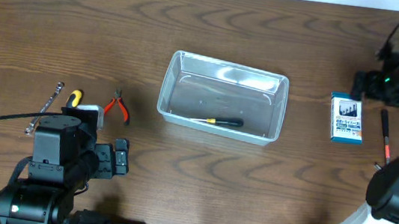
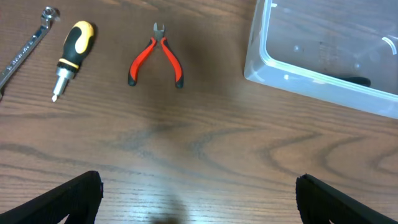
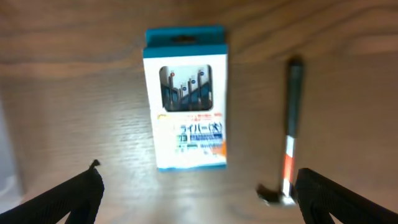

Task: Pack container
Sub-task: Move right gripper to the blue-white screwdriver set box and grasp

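The clear plastic container point(image 1: 281, 106) sits at the table's middle, with a black-handled screwdriver point(image 1: 217, 120) lying in it. Its corner shows in the left wrist view point(image 2: 298, 81). Red pliers point(image 1: 117, 107), a yellow-and-black screwdriver point(image 1: 73, 97) and a wrench point(image 1: 44, 107) lie to its left. My left gripper point(image 1: 117, 157) is open and empty, hovering over bare wood in front of the pliers point(image 2: 156, 55). My right gripper point(image 1: 365, 82) is open and empty, just behind a blue-and-white box point(image 1: 347, 118) and a small hammer point(image 1: 385, 137).
In the left wrist view the yellow screwdriver point(image 2: 71, 53) and wrench point(image 2: 28, 46) lie left of the pliers. In the right wrist view the box point(image 3: 185, 106) lies left of the hammer point(image 3: 289, 134). Cables trail at the lower left and upper right.
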